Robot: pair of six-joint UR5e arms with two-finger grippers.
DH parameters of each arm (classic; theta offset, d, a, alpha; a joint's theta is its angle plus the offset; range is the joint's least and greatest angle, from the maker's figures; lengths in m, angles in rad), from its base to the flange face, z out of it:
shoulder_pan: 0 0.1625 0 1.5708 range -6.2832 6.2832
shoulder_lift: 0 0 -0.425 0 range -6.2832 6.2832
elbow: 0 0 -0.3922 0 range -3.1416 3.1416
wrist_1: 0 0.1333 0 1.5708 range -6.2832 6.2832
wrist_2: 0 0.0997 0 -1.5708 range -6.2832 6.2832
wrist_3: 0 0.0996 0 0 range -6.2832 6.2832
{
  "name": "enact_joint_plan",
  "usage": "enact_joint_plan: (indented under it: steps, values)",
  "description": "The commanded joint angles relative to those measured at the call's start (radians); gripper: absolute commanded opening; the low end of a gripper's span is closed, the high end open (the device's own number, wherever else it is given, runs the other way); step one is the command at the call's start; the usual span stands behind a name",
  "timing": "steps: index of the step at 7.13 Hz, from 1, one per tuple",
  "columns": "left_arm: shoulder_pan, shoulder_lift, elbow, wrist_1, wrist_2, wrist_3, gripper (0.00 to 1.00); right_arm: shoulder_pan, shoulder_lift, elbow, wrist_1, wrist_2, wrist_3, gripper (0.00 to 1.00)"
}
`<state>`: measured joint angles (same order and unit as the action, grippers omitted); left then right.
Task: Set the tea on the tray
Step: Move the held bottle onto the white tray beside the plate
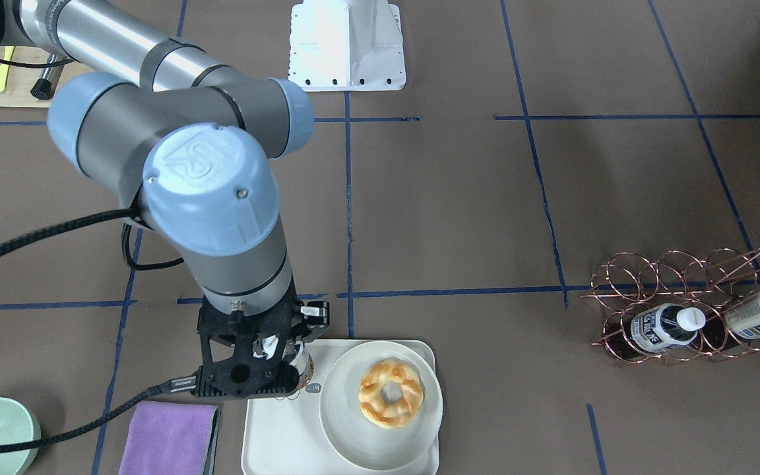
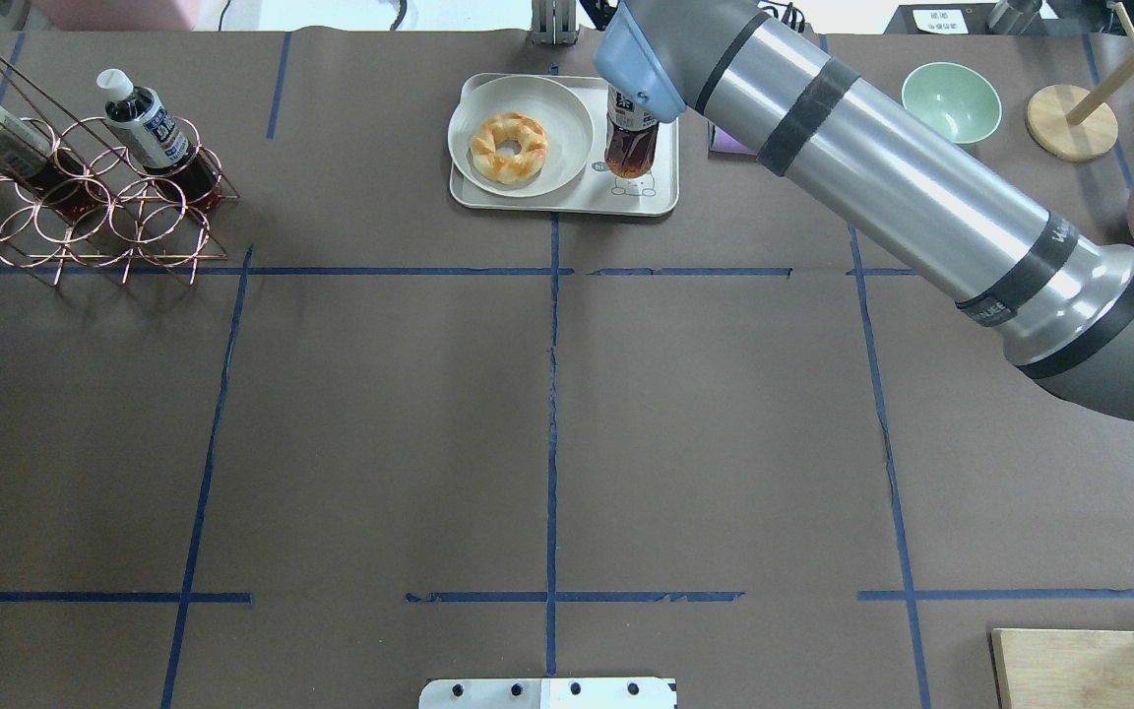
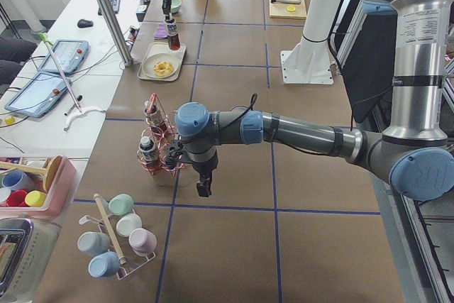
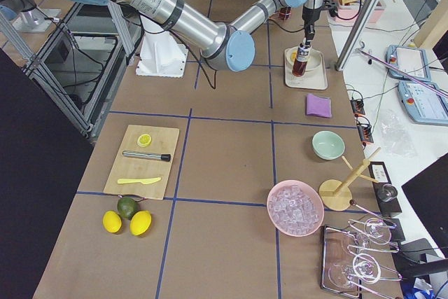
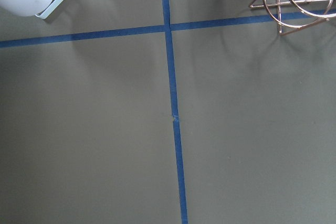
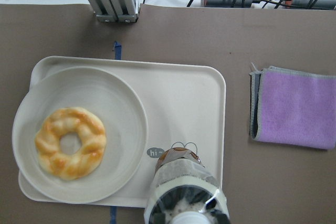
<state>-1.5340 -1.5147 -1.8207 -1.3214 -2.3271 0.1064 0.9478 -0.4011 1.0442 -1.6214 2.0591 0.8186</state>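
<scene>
A tea bottle [image 2: 631, 143] with dark brown tea stands upright at the right end of the cream tray [image 2: 656, 203], by the small bear drawing. My right gripper [image 1: 280, 359] is shut on its upper part from above. The right wrist view looks straight down on the bottle [image 6: 186, 192] over the tray [image 6: 178, 93]. I cannot tell whether its base touches the tray. Two more tea bottles [image 1: 667, 326] lie in the copper wire rack [image 2: 85, 212]. My left gripper [image 3: 203, 188] hangs beside the rack; I cannot tell whether it is open or shut.
A round cream plate [image 2: 567, 123] with a doughnut [image 2: 509, 147] fills the tray's other end. A purple cloth [image 6: 296, 108] lies right of the tray, a green bowl [image 2: 951, 98] beyond it. A cutting board [image 4: 142, 161] with a knife lies near the robot's right.
</scene>
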Motion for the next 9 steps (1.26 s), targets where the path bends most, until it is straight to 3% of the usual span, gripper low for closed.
enact_joint_plan:
  steps: [1,2,4,5,7,9]
  values:
    - [0.0,-0.001,-0.008,0.001,0.0,-0.001,1.0,0.013,0.01,-0.059,0.035,0.009,-0.013,0.0]
    - [0.0,0.001,-0.011,0.001,0.0,-0.005,1.0,0.011,0.01,-0.102,0.093,0.009,-0.006,0.0]
    - [0.0,-0.001,-0.011,0.001,0.0,-0.007,1.0,0.005,0.007,-0.104,0.095,0.009,-0.004,0.05]
    - [0.0,-0.001,-0.009,0.001,0.0,-0.005,1.0,-0.003,0.005,-0.104,0.095,0.009,-0.004,0.23]
    - [0.0,-0.002,-0.006,0.001,0.0,-0.007,1.0,-0.01,0.002,-0.104,0.097,0.007,-0.001,0.96]
    - [0.0,-0.002,-0.003,0.001,-0.002,-0.007,1.0,0.003,0.028,-0.083,0.088,0.018,0.007,0.99]
